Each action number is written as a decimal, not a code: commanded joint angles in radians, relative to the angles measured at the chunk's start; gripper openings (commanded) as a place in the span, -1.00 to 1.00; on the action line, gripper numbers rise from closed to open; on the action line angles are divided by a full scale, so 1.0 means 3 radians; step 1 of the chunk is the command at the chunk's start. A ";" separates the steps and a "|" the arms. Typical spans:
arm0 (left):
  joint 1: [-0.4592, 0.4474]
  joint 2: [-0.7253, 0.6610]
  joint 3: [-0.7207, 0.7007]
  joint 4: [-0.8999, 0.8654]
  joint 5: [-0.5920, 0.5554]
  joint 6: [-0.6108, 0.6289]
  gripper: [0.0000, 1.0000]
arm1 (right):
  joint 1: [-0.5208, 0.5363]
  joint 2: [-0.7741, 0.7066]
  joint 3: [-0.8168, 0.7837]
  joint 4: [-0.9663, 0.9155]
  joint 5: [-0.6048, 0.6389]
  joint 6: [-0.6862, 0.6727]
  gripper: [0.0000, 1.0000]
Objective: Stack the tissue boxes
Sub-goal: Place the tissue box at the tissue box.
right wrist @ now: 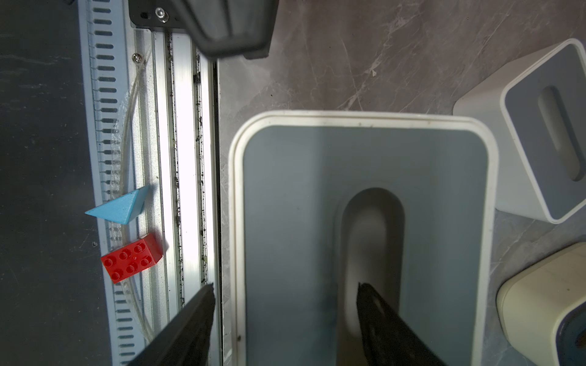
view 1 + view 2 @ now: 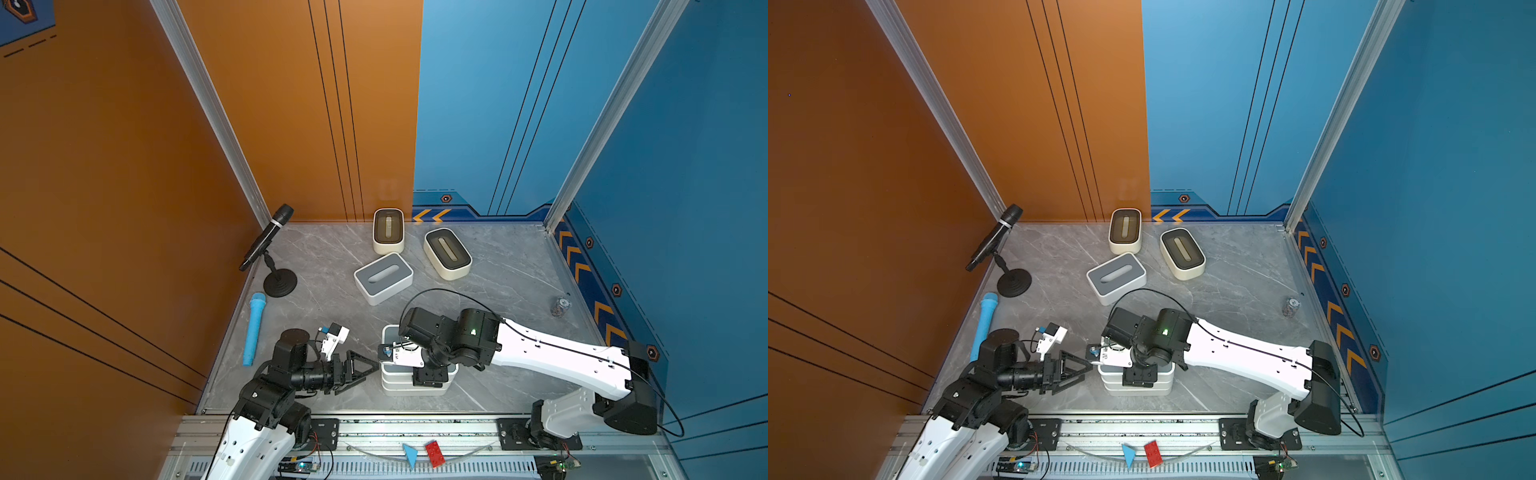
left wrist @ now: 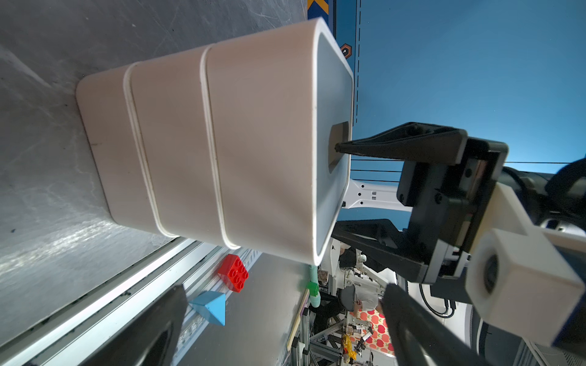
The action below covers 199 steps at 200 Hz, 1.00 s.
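The stack of three tissue boxes [image 2: 395, 384] stands at the front edge of the marbled grey table [image 2: 498, 270]. In both top views the right arm covers most of it. The left wrist view best shows its side: three smooth, matte white shells with rounded corners and thin seams between them. The right wrist view looks down on the top box's grey lid [image 1: 285, 190] and its oval slot [image 1: 371, 228]. There the right gripper [image 1: 285, 290] is released: one black finger hangs in the slot and the other outside the near wall, each with a gap to the box. The left gripper [image 2: 368, 374] is spread wide and holds nothing, just beside the stack's left end. Farther back lie a lone grey-lidded box [image 2: 383, 279], a dark-lidded cream box [image 2: 388, 230] by the back wall, and a second cream box [image 2: 446, 253] to its right. A small can [image 2: 561, 305] near the right wall bears print too blurred to read.
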 commanded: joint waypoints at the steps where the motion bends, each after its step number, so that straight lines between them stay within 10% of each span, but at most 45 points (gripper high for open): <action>1: -0.0022 0.0008 0.0070 -0.0045 -0.0003 0.0084 0.96 | 0.0024 -0.0086 0.0065 -0.0003 0.0048 0.0044 0.50; 127: -0.0027 0.0053 0.0162 -0.0043 -0.0009 0.0133 0.95 | -0.0004 -0.0365 0.0091 0.0101 0.0005 0.0153 0.67; 199: -0.0003 0.0389 0.0912 -0.0388 -0.0376 0.0825 0.95 | -0.0443 -0.1308 -0.0614 0.1219 0.0205 0.1113 0.99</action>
